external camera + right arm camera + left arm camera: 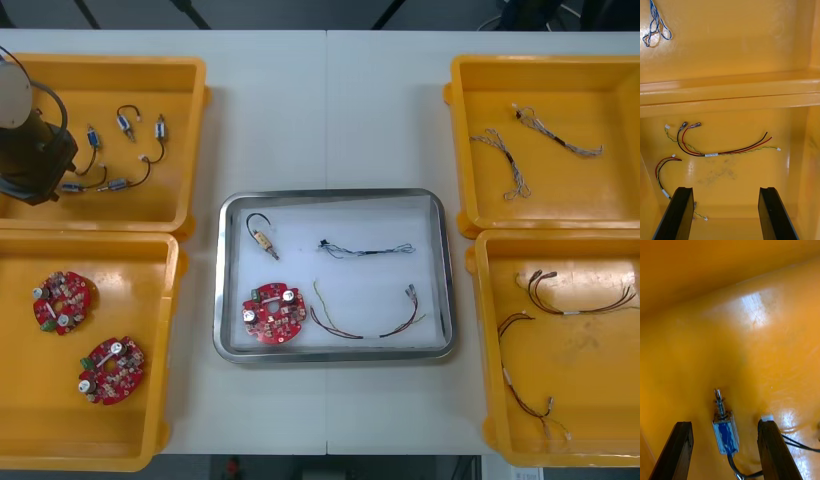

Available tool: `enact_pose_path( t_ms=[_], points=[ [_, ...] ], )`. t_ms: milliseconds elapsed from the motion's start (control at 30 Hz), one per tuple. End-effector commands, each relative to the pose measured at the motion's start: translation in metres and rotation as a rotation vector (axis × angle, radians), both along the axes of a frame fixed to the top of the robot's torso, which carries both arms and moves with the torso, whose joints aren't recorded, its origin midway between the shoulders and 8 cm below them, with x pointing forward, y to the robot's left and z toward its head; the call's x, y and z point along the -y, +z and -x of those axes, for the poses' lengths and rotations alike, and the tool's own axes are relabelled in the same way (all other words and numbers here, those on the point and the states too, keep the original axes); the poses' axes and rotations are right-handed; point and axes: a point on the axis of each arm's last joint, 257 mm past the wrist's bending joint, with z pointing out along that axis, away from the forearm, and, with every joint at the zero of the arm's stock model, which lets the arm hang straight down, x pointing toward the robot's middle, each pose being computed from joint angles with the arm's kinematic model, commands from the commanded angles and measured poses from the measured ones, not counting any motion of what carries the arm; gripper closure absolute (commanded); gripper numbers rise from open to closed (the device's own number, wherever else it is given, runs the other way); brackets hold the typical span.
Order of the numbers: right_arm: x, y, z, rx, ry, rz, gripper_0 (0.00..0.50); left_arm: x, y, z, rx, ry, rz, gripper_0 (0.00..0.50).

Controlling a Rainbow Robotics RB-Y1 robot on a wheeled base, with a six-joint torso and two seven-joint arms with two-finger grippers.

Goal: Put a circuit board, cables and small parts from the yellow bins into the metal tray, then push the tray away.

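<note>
— Worktop [330, 110] first: what lay on that pale surface?
— Yellow bins [545, 62], two at each side, and a metal tray [228, 300] between them, white inside.
— What was in the tray?
— A red circuit board [273, 313] sat at its near left corner, with a small metal part [264, 240] on a black lead beyond it. A blue and white cable [365, 248] lay to the right of that part, and a red and yellow cable [365, 322] just beside the board.
— Where was the left arm [30, 140]?
— It was over the far left bin [110, 62], at its outer side. The left jaws were released, low over the bin floor. Their black fingers [675, 453] stood on either side of a blue-bodied part [725, 429], which lay flat and clear of both. Its black lead ran back between them. More loose parts [125, 122] lay scattered in that bin.
— And the near left bin [90, 243]?
— It held two more boards [64, 302], apart from each other.
— The right jaws?
— Released as well, with nothing between the fingers [777, 213]. They hung above the near right bin [797, 157]. A long red and yellow cable bundle [718, 148] lay on the floor ahead of them, and a shorter looped one [662, 172] lay near one finger. Another blue and white cable [655, 22] lay in the bin beyond the rim.
</note>
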Motion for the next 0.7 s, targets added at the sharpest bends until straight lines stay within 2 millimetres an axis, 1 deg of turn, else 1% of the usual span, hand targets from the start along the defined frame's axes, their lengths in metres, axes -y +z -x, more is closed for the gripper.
enact_pose_path(
  t_ms=[33,167,400,500,700],
  points=[
    [0.017,0.019,-0.001,0.031,-0.03,0.033,0.0,-0.012,0.024,-0.01,0.068,0.089,0.041,0.0],
    [0.017,0.019,-0.001,0.031,-0.03,0.033,0.0,-0.008,0.015,-0.008,0.05,0.082,0.036,0.0],
    [0.017,0.019,-0.001,0.031,-0.03,0.033,0.0,-0.003,0.002,-0.01,0.055,0.092,0.083,0.0],
    [0.017,0.019,-0.001,0.031,-0.03,0.033,0.0,-0.005,-0.002,-0.008,0.044,0.09,0.067,0.0],
    [0.017,0.019,-0.001,0.031,-0.03,0.033,0.0,-0.003,-0.003,-0.008,0.042,0.09,0.076,0.0]
  ],
)
